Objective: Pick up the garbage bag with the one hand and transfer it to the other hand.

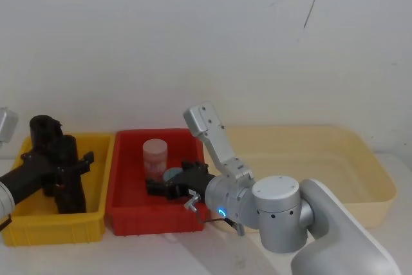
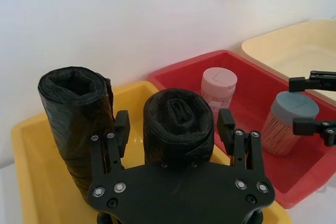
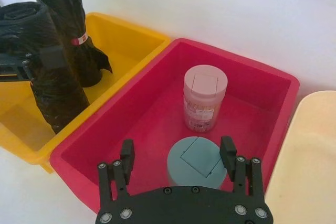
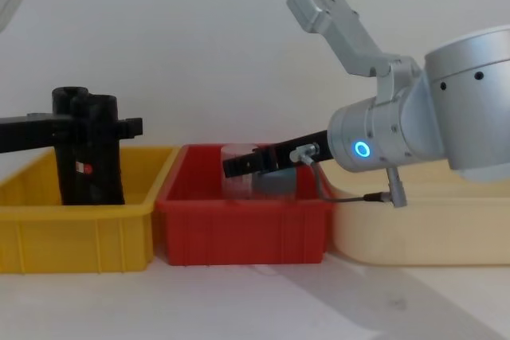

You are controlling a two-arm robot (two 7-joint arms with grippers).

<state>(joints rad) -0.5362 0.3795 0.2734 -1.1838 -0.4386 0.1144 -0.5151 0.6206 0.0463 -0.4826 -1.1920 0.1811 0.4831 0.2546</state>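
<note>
The garbage bag (image 1: 69,191) (image 2: 178,114) (image 3: 44,87) is a black roll standing upright in the yellow bin (image 1: 58,227). My left gripper (image 1: 69,162) (image 2: 176,127) (image 4: 100,127) reaches in from the left and is open, with one finger on each side of the roll near its top. A sliver of yellow shows between one finger and the bag. My right gripper (image 1: 164,181) (image 3: 177,153) (image 4: 231,166), on the arm with the blue ring, is open and hovers over the red bin (image 1: 148,217), straddling a grey-blue jar (image 3: 195,161).
A second black roll (image 1: 44,134) (image 3: 58,3) with a small red mark stands behind the bag in the same yellow bin. A pink jar (image 1: 155,154) stands in the red bin beside the grey-blue one. A large cream bin (image 1: 360,191) sits to the right.
</note>
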